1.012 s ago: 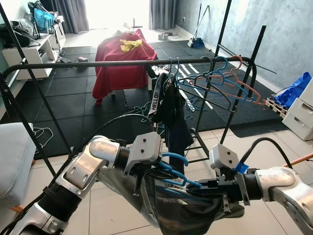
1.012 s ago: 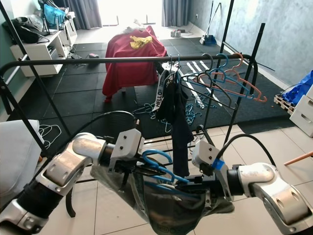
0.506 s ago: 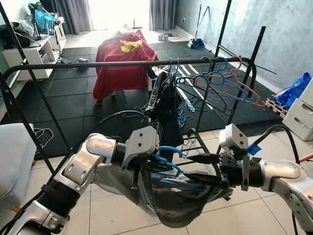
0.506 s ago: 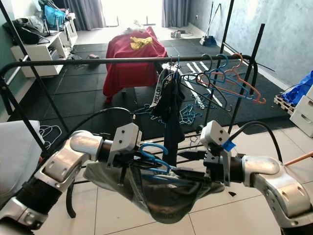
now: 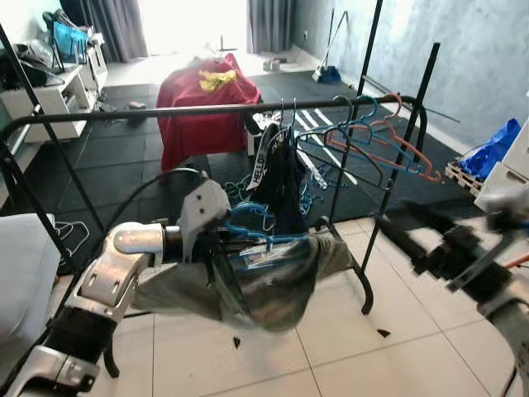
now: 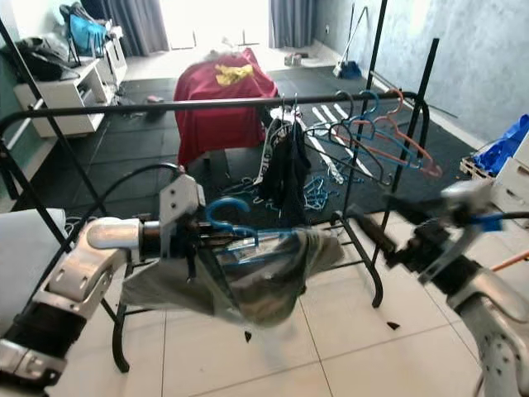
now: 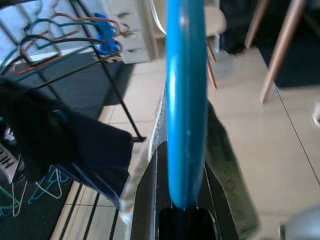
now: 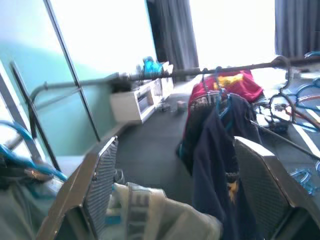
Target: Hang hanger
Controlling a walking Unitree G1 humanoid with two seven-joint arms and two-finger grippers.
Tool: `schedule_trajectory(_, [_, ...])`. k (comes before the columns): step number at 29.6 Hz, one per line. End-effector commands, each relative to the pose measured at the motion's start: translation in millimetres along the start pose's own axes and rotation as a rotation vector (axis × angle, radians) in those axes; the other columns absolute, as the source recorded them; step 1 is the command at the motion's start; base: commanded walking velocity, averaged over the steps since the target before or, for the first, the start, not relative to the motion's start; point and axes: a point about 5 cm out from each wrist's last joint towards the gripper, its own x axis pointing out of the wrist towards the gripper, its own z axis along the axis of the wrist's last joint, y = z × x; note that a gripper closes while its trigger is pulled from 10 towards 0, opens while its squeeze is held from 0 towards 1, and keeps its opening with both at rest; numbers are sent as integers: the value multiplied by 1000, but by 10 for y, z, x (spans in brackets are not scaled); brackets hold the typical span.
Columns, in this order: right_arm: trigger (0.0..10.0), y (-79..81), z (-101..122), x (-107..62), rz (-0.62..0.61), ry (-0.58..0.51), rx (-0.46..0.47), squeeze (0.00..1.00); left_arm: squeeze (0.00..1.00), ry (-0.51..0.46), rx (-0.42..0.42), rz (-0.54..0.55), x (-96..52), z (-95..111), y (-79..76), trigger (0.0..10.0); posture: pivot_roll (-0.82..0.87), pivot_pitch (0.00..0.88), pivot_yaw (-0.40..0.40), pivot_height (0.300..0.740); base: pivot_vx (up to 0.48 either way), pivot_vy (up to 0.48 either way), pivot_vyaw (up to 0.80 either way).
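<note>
My left gripper (image 5: 219, 241) is shut on a blue hanger (image 5: 248, 219) that carries a grey garment (image 5: 273, 277), held below and in front of the black rack rail (image 5: 165, 110). In the left wrist view the blue hanger (image 7: 185, 100) runs straight out from between the fingers, with the grey garment (image 7: 225, 165) under it. My right gripper (image 5: 413, 236) is blurred, off to the right and apart from the garment. Its fingers (image 8: 97, 185) stand open with nothing between them. Dark clothes (image 5: 277, 169) and empty hangers (image 5: 372, 132) hang on the rail's right part.
A table draped in red cloth (image 5: 202, 99) stands behind the rack. Loose hangers (image 5: 240, 190) lie on the dark mat. White drawers (image 5: 512, 178) and a blue bag (image 5: 496, 149) are at the right, a pale cushion (image 5: 21, 273) at the left.
My right gripper has let go of the hanger and garment and swung away to the right. My left gripper has moved the hanger with the garment toward the rail.
</note>
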Motion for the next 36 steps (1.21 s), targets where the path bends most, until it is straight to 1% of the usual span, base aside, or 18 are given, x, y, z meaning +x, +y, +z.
schedule_trajectory(1, [10000,46,-86,-19,-6,7,49,553,0,-43,-43,22,11,28,-32,3569,-113,0,9,740,0,0,0])
schedule_trajectory(2, [10000,85,-263,-32,-23,49,91,0,0,-97,-92,61,16,73,-57,8588,-104,0,5,740,0,0,0])
schedule_trajectory(4, [10000,91,-308,-35,-31,59,101,0,0,-113,-106,76,20,89,-61,8588,-104,0,5,740,0,0,0])
schedule_trajectory(6, [10000,91,-308,-35,-31,59,101,0,0,-113,-106,76,20,89,-61,8588,-104,0,5,740,0,0,0])
schedule_trajectory(7, [10000,88,-333,-30,-40,58,114,0,0,-130,-120,86,26,105,-65,10000,-104,0,5,740,0,0,0])
schedule_trajectory(10, [10000,68,-430,43,-78,60,150,0,0,-192,-167,103,80,168,-146,10000,-88,0,-6,740,0,0,0])
schedule_trajectory(13, [10000,73,-447,63,-84,62,155,0,0,-206,-176,105,92,187,-170,10000,-88,0,-6,740,0,0,0])
schedule_trajectory(14, [10000,76,-475,83,-93,82,150,0,0,-222,-184,97,109,217,-202,10000,-88,0,-7,740,0,0,0])
schedule_trajectory(15, [10000,76,-475,83,-93,82,150,0,0,-222,-184,97,109,217,-202,10000,-88,0,-7,740,0,0,0])
schedule_trajectory(16, [10000,80,-515,104,-110,115,141,0,0,-238,-192,80,140,258,-255,10000,-86,0,-8,740,0,0,0])
schedule_trajectory(17, [10000,80,-515,104,-110,115,141,0,0,-238,-192,80,140,258,-255,10000,-86,0,-8,740,0,0,0])
schedule_trajectory(19, [10000,99,-594,151,-131,170,127,0,0,-261,-200,47,209,323,-350,10000,-85,0,-7,740,0,0,0])
schedule_trajectory(21, [10000,115,-613,166,-132,178,128,0,0,-265,-205,40,226,343,-377,10000,-85,0,-7,740,0,0,0])
schedule_trajectory(24, [10000,212,-665,195,-80,216,126,0,0,-275,-211,29,266,377,-414,10000,-84,0,-4,740,0,0,0])
schedule_trajectory(28, [10000,224,-690,201,-76,231,126,0,0,-287,-216,20,282,412,-427,10000,-84,0,-5,740,0,0,0])
schedule_trajectory(29, [1922,200,-687,204,-96,229,126,0,0,-289,-216,18,283,419,-428,10000,-84,0,-3,740,0,0,0])
schedule_trajectory(30, [0,179,-677,211,-109,221,120,0,0,-290,-217,17,282,427,-431,10000,-84,0,-3,740,0,0,0])
schedule_trajectory(36, [0,133,-629,230,-141,199,110,0,0,-256,-201,43,269,379,-407,10000,-89,0,-2,740,0,0,0])
